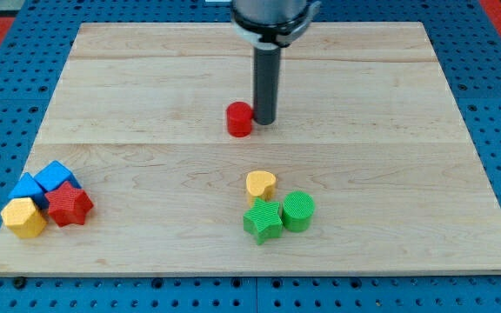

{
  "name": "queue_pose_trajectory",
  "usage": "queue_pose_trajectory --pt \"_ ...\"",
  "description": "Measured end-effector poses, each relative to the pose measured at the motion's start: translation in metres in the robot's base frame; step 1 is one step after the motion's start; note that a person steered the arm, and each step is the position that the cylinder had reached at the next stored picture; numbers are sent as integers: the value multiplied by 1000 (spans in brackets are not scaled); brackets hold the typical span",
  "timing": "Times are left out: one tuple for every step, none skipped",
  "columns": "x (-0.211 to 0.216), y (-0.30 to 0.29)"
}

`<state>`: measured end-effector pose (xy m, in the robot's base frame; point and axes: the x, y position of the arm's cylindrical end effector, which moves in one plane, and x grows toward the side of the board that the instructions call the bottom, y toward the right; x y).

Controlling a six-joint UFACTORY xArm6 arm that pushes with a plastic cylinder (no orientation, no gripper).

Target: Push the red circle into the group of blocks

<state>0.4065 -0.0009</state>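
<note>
Red circular block [239,119] is touched at its three o'clock side by my tip [264,121]; no jaws are fitted. Yellow heart-shaped block [261,184] is found at six o'clock.

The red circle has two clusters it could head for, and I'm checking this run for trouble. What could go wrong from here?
My tip sits at the red circle's right edge, so a push now likely sends it toward the view's left, past the yellow heart cluster below.

The contact looks off-centre, so the round block may slip off the rod.

A hard push could scatter the green star and green cylinder.
</note>
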Motion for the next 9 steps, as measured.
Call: queue_pose_trajectory --pt "2 -46" --pt "2 -90" --pt "2 -131" --pt "5 -153" --pt "11 -175" --pt "26 -195" --pt "36 -210" --pt "36 -210" --pt "36 -210"
